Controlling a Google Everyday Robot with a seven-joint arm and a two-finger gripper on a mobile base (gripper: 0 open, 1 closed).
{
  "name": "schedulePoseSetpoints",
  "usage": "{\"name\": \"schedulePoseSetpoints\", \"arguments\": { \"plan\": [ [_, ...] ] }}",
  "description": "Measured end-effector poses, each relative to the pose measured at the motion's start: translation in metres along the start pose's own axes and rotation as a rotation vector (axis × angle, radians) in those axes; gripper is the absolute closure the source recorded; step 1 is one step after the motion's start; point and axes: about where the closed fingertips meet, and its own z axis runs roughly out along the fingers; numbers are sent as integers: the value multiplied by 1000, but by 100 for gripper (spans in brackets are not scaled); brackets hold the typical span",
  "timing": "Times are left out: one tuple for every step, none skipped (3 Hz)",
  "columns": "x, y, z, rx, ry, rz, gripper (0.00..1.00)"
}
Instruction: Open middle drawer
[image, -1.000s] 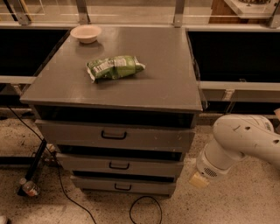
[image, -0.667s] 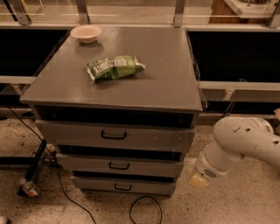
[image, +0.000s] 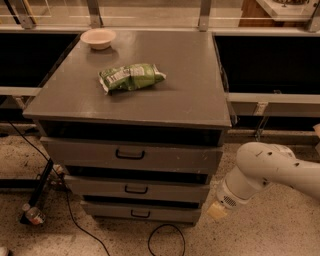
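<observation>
The grey cabinet has three stacked drawers. The middle drawer (image: 170, 191) is the mid-sized grey front with a small black pull handle (image: 136, 189) at its centre. It looks pushed in, with a dark gap above it. The taller top drawer (image: 175, 159) has a wider black handle. The narrow bottom drawer (image: 165, 214) sits lowest. My gripper is in view. My white arm (image: 265, 170) shows at the lower right, with the gripper beside the right end of the middle and bottom drawers.
On the cabinet top (image: 190, 95) lie a green snack bag (image: 131, 76) and a small white bowl (image: 98, 38). A black cable (image: 165, 235) loops on the speckled floor in front. A black stand (image: 37, 192) and a bottle (image: 35, 215) are at the left.
My white arm has shifted slightly left and down toward the cabinet's right side. The drawers and the things on top have not moved.
</observation>
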Motion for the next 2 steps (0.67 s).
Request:
{"name": "schedulePoseSetpoints", "arguments": {
  "plan": [
    [-11, -6, 19, -21, -65, 47, 100],
    [-34, -11, 43, -52, -142, 76, 100]
  ]
}}
